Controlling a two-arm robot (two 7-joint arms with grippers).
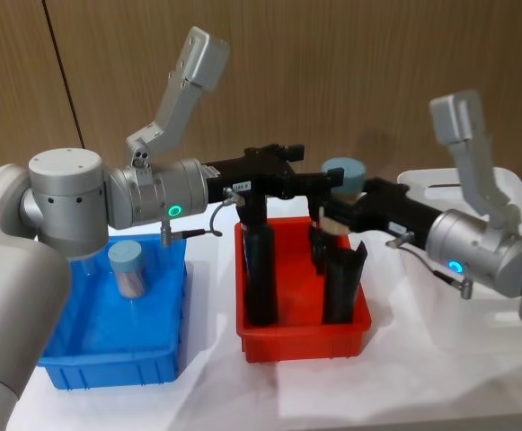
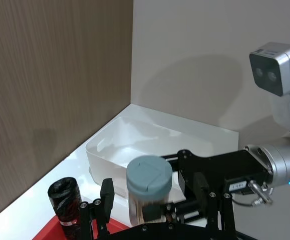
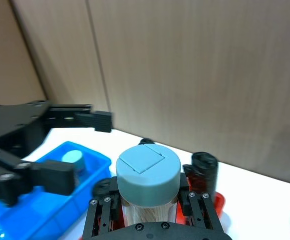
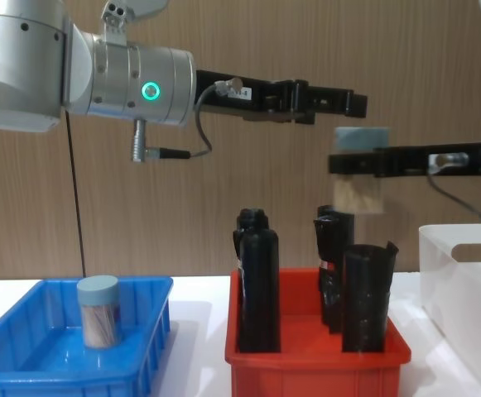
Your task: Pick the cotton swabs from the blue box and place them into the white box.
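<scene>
One cotton swabs jar (image 1: 343, 180) with a pale blue-grey lid hangs in the air over the red bin's back edge. My right gripper (image 1: 337, 214) is shut on it, and its fingers (image 3: 190, 200) clamp the jar (image 3: 148, 180) from both sides. My left gripper (image 1: 310, 171) is open just beside that jar, at about the same height. Another cotton swabs jar (image 1: 128, 268) stands upright in the blue box (image 1: 166, 359) at the left. The white box (image 1: 503, 305) stands at the far right, beyond the right arm.
A red bin (image 1: 305, 339) with several tall black rolls (image 1: 261, 269) sits between the blue box and the white box, directly under both grippers. A wooden wall rises close behind the table.
</scene>
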